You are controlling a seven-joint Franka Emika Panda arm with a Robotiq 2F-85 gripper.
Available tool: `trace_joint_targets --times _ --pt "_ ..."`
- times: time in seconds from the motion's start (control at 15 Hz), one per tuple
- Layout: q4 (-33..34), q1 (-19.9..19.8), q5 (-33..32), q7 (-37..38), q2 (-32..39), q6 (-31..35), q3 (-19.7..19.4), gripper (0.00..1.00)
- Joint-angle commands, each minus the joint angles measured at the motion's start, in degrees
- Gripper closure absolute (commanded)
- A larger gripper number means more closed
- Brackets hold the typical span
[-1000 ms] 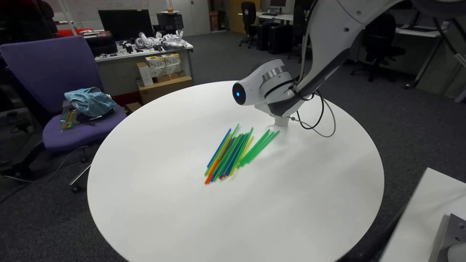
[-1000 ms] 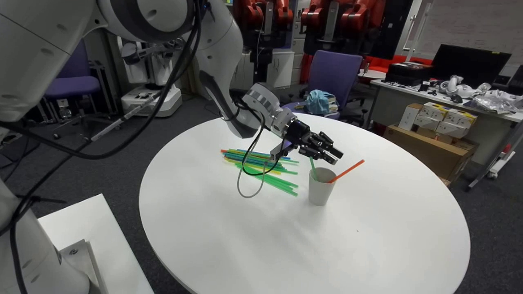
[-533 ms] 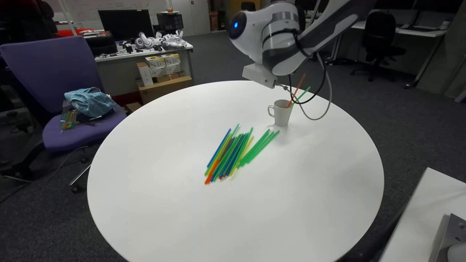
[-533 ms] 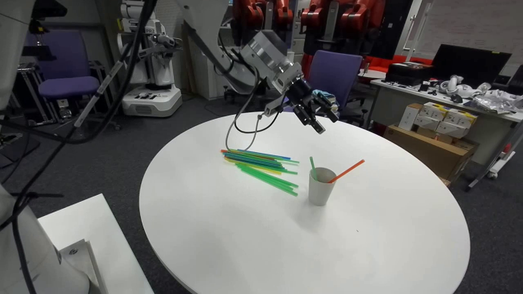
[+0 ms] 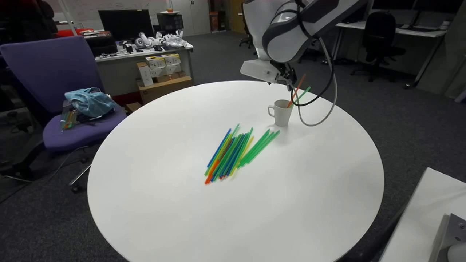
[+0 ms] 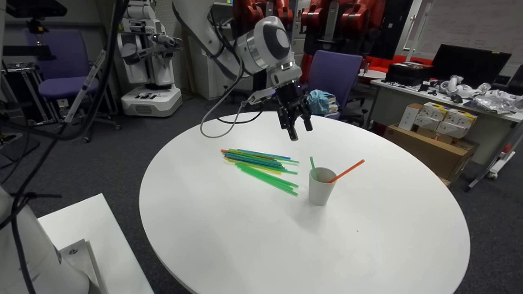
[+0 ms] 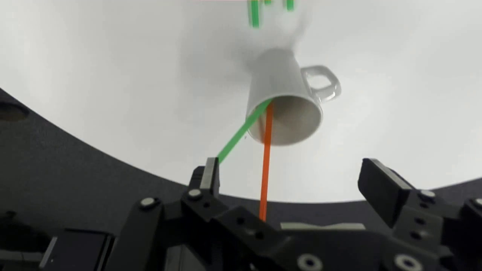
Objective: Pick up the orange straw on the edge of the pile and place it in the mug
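The white mug [image 5: 281, 116] stands upright on the table, its handle showing. An orange straw [image 6: 347, 170] and a green straw [image 6: 313, 168] lean inside it, their upper parts sticking out. The pile [image 5: 229, 154] of green, blue, yellow and orange straws lies beside the mug; another orange straw [image 5: 211, 175] shows at its edge. My gripper [image 6: 301, 134] hangs above the table, open. In the wrist view the fingers [image 7: 380, 188] stand wide apart. There the orange straw [image 7: 266, 165] crosses the space between them beyond the tips, and one finger hides the green straw's outer end.
The round white table [image 5: 164, 218] ends behind the mug, where dark floor shows in the wrist view. Cables [image 5: 311, 126] loop down from my wrist near the mug. A purple chair [image 6: 335, 77] and a desk with boxes stand beyond the table.
My gripper has risen up and away from the mug and now points more downward, its fingers wider apart. The mug has come out from behind the arm. Pile and mug straws stay put.
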Motion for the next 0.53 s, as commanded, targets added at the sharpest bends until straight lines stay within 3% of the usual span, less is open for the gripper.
trace_joint_targets --times 0.0,0.2,0.47 --pt "-6.8 -0.8 12.3 -9.4 -2.9 7.2 -0.9 0.0" --pt "-9.9 -0.5 25.3 -13.1 -3.7 10.7 -1.3 0.0" --pt "-13.5 1.2 36.4 -9.5 -4.9 18.2 -2.8 0.0"
